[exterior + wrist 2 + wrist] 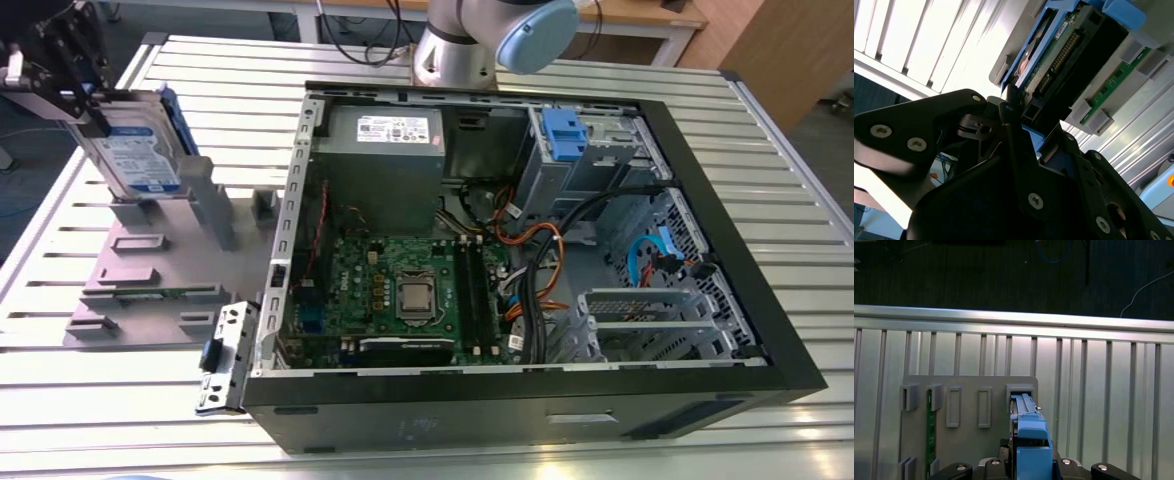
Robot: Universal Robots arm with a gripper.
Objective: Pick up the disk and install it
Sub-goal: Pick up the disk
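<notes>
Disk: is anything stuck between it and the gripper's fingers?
Nothing visible. The gripper grips the disk directly at its upper end. The disk stands upright over the grey holder, to the exterior view's left of the open computer case.

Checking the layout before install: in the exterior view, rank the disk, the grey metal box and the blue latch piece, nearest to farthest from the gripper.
1. The disk, in the gripper, exterior view's left.
2. The grey metal box, mid-view inside the case.
3. The blue latch piece, toward that view's right.
</notes>
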